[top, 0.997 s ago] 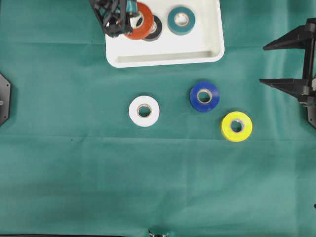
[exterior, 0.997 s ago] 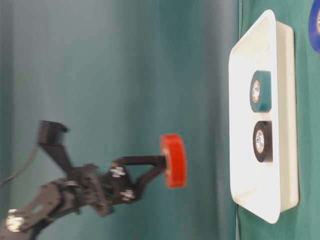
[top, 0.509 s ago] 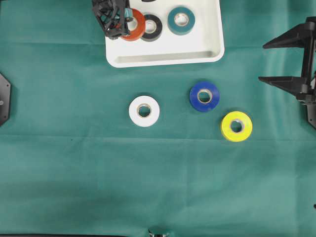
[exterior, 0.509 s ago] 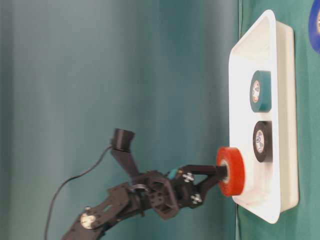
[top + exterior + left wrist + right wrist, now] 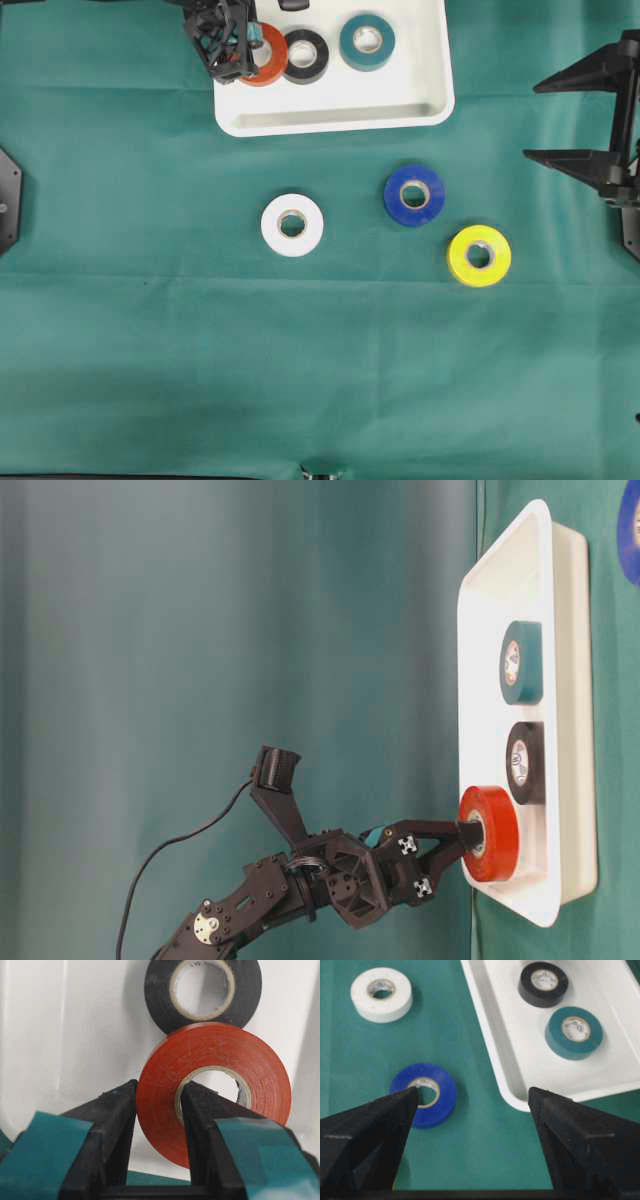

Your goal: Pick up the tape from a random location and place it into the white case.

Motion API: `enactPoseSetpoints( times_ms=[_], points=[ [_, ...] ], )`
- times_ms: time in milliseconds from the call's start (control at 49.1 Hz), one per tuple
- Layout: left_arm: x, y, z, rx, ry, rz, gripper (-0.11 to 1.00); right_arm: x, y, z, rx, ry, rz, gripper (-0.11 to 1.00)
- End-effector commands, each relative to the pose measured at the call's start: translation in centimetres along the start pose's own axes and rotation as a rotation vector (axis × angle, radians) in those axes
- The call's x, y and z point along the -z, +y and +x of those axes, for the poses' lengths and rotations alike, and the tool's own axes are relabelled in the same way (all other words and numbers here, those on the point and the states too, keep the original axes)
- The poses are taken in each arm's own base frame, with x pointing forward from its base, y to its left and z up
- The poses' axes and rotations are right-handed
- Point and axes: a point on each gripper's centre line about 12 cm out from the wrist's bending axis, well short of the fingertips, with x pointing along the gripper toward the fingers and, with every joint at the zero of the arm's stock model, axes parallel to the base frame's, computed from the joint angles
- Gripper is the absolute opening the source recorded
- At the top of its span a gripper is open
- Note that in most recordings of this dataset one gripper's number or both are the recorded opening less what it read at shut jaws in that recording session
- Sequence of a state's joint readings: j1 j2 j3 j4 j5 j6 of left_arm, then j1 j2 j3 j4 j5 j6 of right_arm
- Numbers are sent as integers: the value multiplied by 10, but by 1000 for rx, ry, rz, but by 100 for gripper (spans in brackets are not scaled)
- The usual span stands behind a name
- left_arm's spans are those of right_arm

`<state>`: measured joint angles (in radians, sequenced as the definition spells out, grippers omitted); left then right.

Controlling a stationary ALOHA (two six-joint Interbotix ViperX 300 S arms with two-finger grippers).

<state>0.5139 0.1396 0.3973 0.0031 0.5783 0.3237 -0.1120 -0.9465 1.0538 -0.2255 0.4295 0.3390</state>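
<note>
Left gripper (image 5: 155, 1110): your jaws are clamped on the red tape (image 5: 215, 1087), one finger through its core and the other on the outer face. In the overhead view you reach in over the case's left rim.
Red tape: it sits tilted in your grip inside the white case (image 5: 340, 105), at the left end. From table level (image 5: 490, 832) its lower edge looks down at the case floor; whether it touches, you cannot tell.
Black tape (image 5: 304, 54): flat in the case, just right of the red one, their edges close in the wrist view.
Teal tape (image 5: 367, 40): flat in the case, right of the black one, a small gap between them.
White tape (image 5: 292, 225): flat on the green cloth (image 5: 150, 330), below the case and well clear of it.
Blue tape (image 5: 414, 195): on the cloth to the right of the white one, near the case's lower right corner.
Yellow tape (image 5: 479, 256): on the cloth just down and right of the blue.
Right gripper (image 5: 470, 1110): your jaws stand wide apart, holding nothing, at the right edge of the overhead view, away from every roll.
</note>
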Motion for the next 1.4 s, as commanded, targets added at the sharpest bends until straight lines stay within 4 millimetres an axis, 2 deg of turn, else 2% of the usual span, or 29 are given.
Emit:
enactPoseSetpoints(
  times_ms=[0, 651, 692, 875, 957, 1018, 1242, 1384],
  points=[
    [-8, 3, -9, -12, -38, -5, 22, -5, 0, -1, -2, -15, 0, 87],
    [-16, 4, -13, -13, -60, -17, 23, -5, 0, -1, -1, -15, -1, 87],
    [-17, 4, -14, -14, -62, -14, 28, -5, 0, -1, -1, -15, -1, 87],
    [-21, 1, -16, -14, -79, -4, 81, -5, 0, -1, -1, -14, 0, 87],
    [-20, 1, -17, -15, -79, -6, 96, -5, 0, -1, -1, -14, 0, 87],
    [-20, 2, -17, -15, -79, -4, 100, -5, 0, 0, 0, -11, 0, 87],
    [-21, 1, -18, -15, -79, -3, 100, -5, 0, -1, 0, -12, 0, 87],
    [-23, 1, -27, -15, -84, -2, 100, -5, 0, -1, 0, -12, 0, 87]
  ],
)
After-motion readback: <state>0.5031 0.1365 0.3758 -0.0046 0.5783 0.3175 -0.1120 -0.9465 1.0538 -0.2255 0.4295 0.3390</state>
